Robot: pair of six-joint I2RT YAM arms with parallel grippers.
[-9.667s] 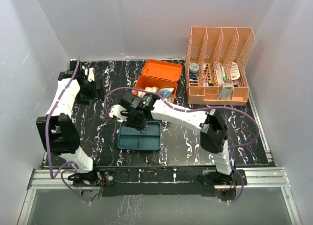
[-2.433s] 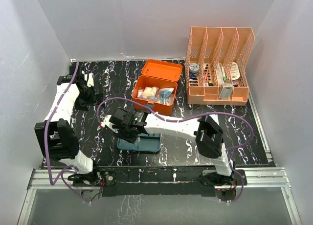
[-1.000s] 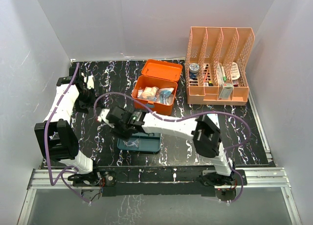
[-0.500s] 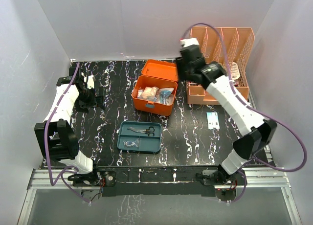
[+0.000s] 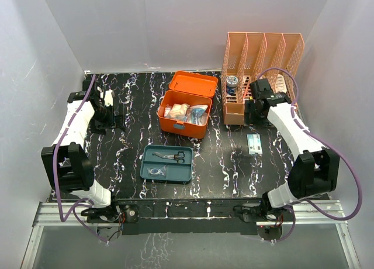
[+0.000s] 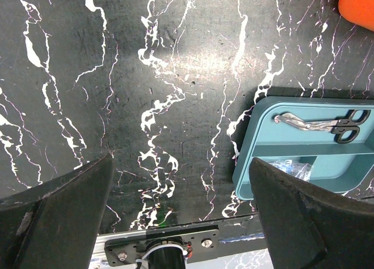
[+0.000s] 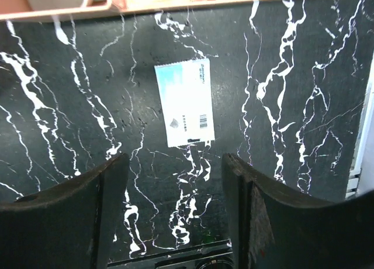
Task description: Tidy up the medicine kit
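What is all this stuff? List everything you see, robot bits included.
table: one, black with white veins, under everything
medicine kit: one, orange, lid open, back centre
wrapped supplies: several, pale and blue, inside the kit
tray: one, teal, divided, on the table in front of the kit
scissors: one pair, metal with black handles, tray's far compartment
clear packet: one, tray's near-left compartment
file organizer: one, peach, slatted, back right, holding small items
flat packet: one, white and light blue, on the table before the organizer
left gripper: one, black, open, at the left
right gripper: one, black, open, above the flat packet
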